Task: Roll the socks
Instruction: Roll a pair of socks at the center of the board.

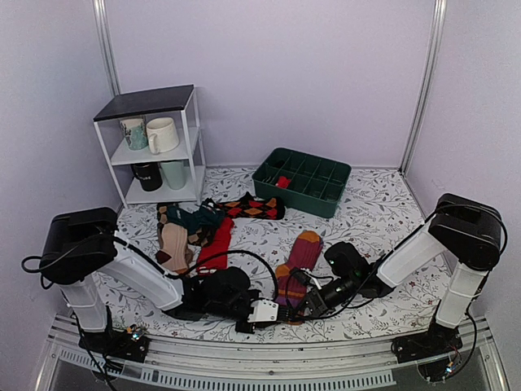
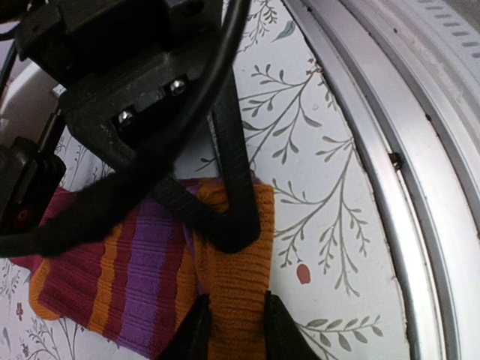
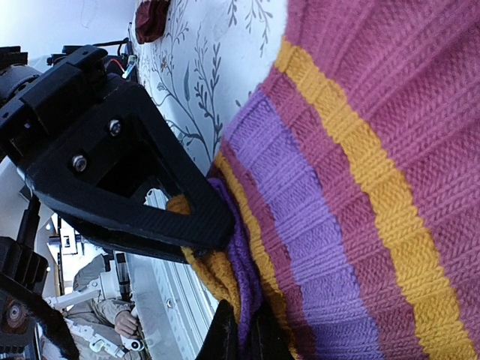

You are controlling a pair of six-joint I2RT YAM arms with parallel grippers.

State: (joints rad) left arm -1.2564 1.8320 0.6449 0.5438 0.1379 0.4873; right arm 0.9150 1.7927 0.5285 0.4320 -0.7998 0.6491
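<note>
The maroon socks (image 1: pixel 297 265) with orange toe and purple-orange stripes lie stacked in the middle of the table, toe end far. Both grippers meet at the near cuff end. My left gripper (image 1: pixel 269 314) is closing on the orange cuff (image 2: pixel 234 277), which sits between its two fingers (image 2: pixel 196 334). My right gripper (image 1: pixel 309 303) is shut on the folded purple and orange cuff edge (image 3: pixel 240 277), pinched between its fingers (image 3: pixel 225 337). In each wrist view the other gripper's black finger lies against the same cuff.
More socks lie at the back left: red (image 1: pixel 218 243), brown striped (image 1: pixel 172 244), teal (image 1: pixel 199 217), black-red argyle (image 1: pixel 252 206). A green divided bin (image 1: pixel 303 181) stands at the back. A white shelf (image 1: pixel 155 147) holds mugs. The table's metal front rail (image 2: pixel 420 187) runs close by.
</note>
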